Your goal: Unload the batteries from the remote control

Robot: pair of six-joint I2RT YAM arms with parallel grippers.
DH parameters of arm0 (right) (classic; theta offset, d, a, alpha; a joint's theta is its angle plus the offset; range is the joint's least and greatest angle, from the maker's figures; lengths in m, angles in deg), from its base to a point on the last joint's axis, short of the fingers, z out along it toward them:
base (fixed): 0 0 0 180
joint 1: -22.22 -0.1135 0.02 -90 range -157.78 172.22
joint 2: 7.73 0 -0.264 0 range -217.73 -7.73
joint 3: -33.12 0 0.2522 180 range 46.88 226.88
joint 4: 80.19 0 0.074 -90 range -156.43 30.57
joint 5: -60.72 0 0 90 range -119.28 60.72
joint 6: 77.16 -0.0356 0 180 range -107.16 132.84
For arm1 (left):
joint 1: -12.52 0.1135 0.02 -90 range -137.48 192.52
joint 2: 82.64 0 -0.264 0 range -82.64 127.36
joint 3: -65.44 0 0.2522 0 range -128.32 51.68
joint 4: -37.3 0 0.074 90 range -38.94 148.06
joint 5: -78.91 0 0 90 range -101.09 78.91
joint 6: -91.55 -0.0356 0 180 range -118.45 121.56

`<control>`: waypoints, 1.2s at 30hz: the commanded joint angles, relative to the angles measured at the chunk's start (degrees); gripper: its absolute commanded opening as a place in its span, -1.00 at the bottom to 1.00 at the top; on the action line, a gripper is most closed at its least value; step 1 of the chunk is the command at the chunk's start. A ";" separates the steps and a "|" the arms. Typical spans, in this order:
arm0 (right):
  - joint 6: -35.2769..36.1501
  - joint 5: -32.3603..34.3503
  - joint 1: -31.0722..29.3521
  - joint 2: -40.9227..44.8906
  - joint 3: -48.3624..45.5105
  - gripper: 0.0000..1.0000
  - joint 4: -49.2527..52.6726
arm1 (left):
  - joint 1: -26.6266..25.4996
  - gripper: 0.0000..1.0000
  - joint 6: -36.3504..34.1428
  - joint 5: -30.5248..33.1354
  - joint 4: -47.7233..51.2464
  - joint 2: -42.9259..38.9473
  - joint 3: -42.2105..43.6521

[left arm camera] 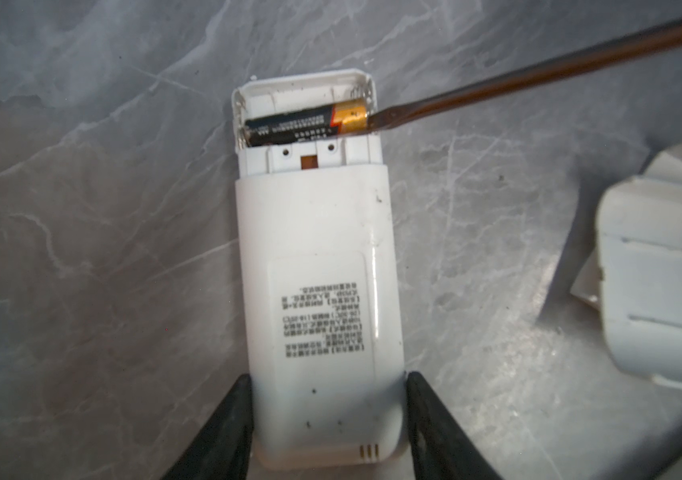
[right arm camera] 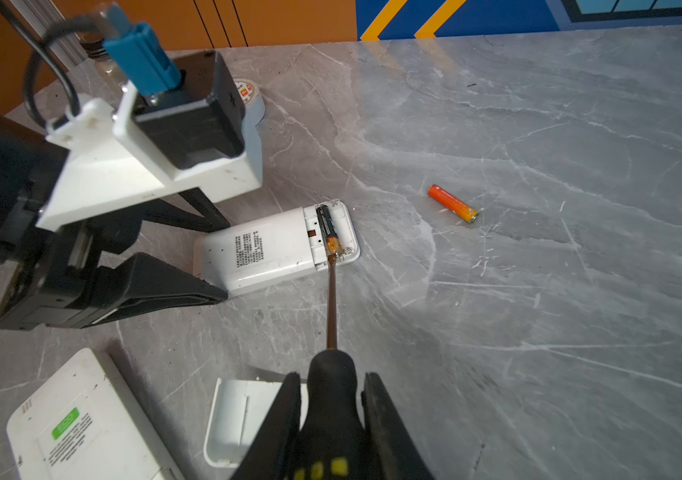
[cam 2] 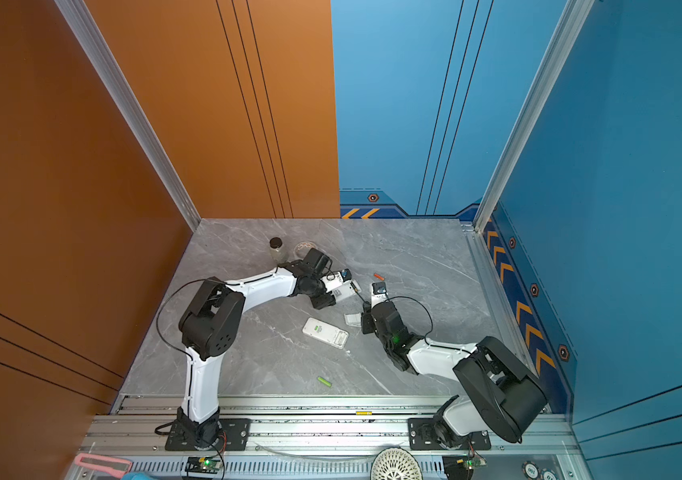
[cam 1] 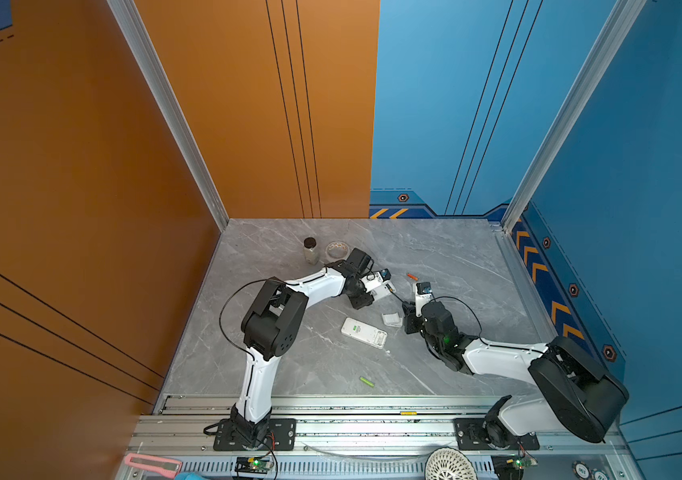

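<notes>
Remote (left arm camera: pixel 318 249) pinched in left fingers (left arm camera: pixel 223 432), screwdriver (right arm camera: pixel 332 299) in right fingers (right arm camera: pixel 277 432); other remote (right arm camera: pixel 94 453) labelled ECO.

Batteries, three: bright green cylindrical battery (cam 1: pixel 366 381), loose at 6 o'clock on the grey marble-patterned tabletop (cam 1: pixel 455 257); orange-red cylindrical battery (cam 1: pixel 412 276), loose at 2 o'clock; black-and-gold cylindrical battery (left arm camera: pixel 306 124), seated in an open compartment.

Remote controls, two: white plastic remote control lying back-up with open compartment (left arm camera: pixel 314 232); white plastic remote control with green label (cam 1: pixel 363 331), near centre.

Screwdrivers, one: black-and-yellow-handled screwdriver with dark metal shaft (right arm camera: pixel 332 299).

Jars, one: clear glass jar with dark lid (cam 1: pixel 310 250), at 11 o'clock.

Tape rolls, one: pale tape roll (cam 1: pixel 337 249), just beside the jar.

Loose white plastic battery covers (cam 1: pixel 392 319): apparently two, overlapping.
</notes>
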 commanded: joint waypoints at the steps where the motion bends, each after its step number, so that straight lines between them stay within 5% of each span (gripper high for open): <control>1: -0.76 1.09 0.69 1.21 1.96 -1.00 -10.82 | -3.92 -1.00 -3.94 -10.15 10.28 2.37 1.04; 17: -1.22 0.57 1.65 3.90 1.71 -1.00 -9.08 | -3.79 -1.00 -3.16 -9.93 9.71 2.38 1.21; 24: -3.26 0.71 4.28 13.16 -0.27 -1.00 1.95 | -3.40 -0.99 -1.19 -8.28 8.25 1.96 1.31; 31: -7.27 -2.22 12.21 24.91 4.40 -1.00 25.87 | -2.96 0.01 0.57 -5.24 6.20 0.50 1.52; 33: -7.71 -2.39 13.28 27.23 5.67 -1.00 31.00 | -2.66 0.58 1.38 -4.23 4.61 -0.58 2.28; 36: -7.77 -2.78 14.15 28.53 7.98 -1.00 37.12 | -2.01 0.85 2.27 -3.72 3.69 -2.16 2.82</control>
